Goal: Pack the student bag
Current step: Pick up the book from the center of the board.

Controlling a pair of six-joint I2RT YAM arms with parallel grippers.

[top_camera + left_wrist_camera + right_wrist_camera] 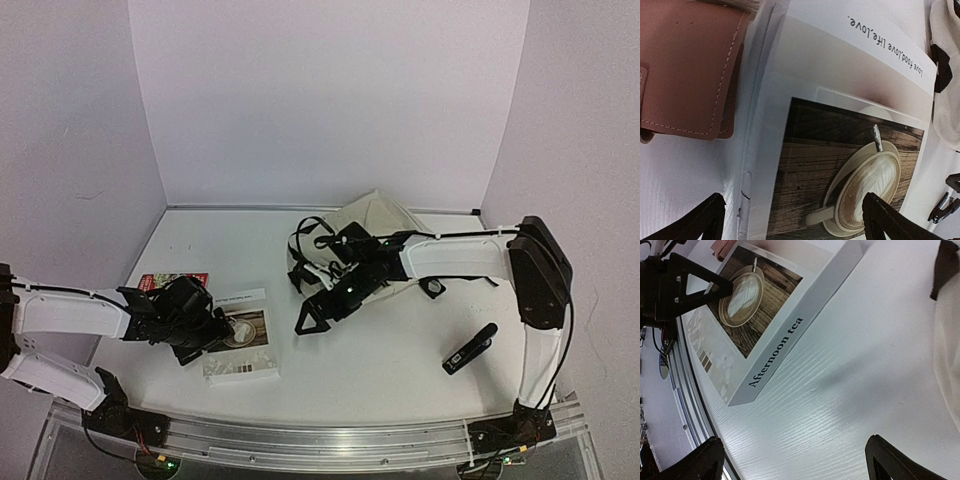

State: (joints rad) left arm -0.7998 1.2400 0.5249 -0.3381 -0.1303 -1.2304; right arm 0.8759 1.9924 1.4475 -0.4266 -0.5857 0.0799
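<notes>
Currently your left gripper (792,217) hovers released above the Afternoon tea book (250,342). The student bag (380,215) lies rightward, beside your open right gripper (792,457).

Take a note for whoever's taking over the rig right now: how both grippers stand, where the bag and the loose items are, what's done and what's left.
Left gripper: open, empty, over the Afternoon tea book at the front left of the table.
Right gripper: open, empty, over bare table between the book and the student bag.
Bag lies at back centre; I cannot tell whether it is unzipped.
Pink wallet lies back-left of the book; black stick-shaped item at front right.
Done: nothing visibly packed.
Left: book, wallet and black item into the bag, probably book first.
</notes>
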